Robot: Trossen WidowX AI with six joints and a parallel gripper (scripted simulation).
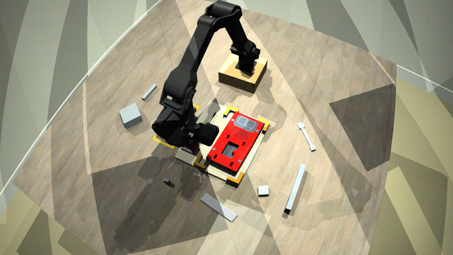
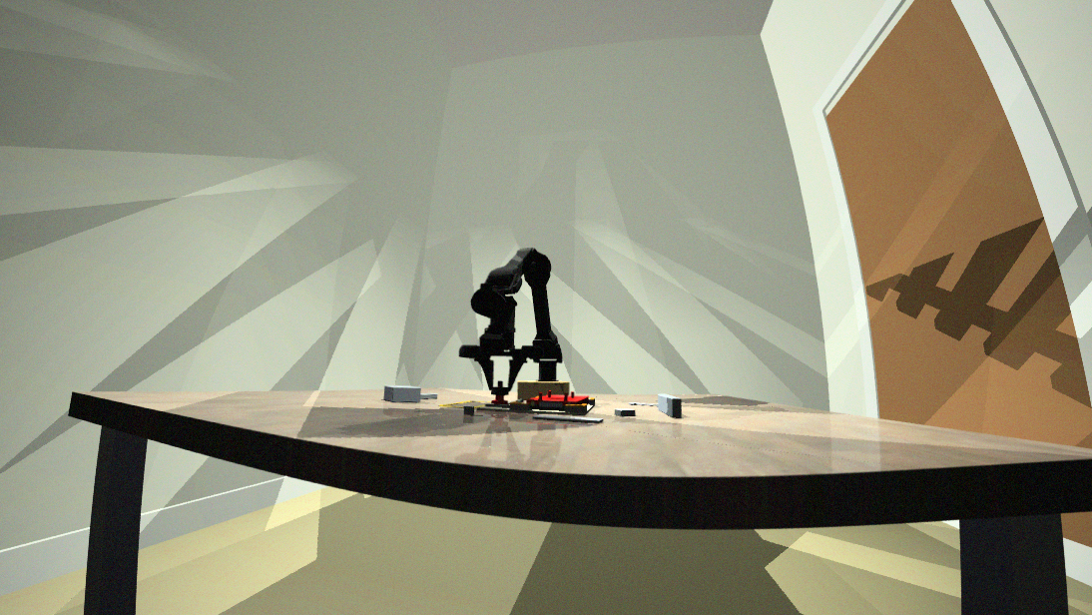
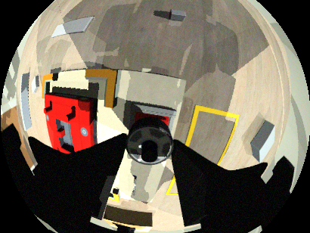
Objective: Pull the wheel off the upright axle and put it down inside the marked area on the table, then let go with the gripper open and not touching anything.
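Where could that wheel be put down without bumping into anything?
Inside the yellow outline, beside the tool shut on the wheel: bare wood shows there. The pale board with the red plate is crowded; grey blocks lie scattered around.

We see a wood-grain worktop (image 1: 332, 79) carrying a tan base block (image 1: 242, 75), a pale board (image 1: 250, 158), a yellow outlined area (image 1: 165, 144), grey blocks (image 1: 130, 114), and long grey bars (image 1: 295, 187).
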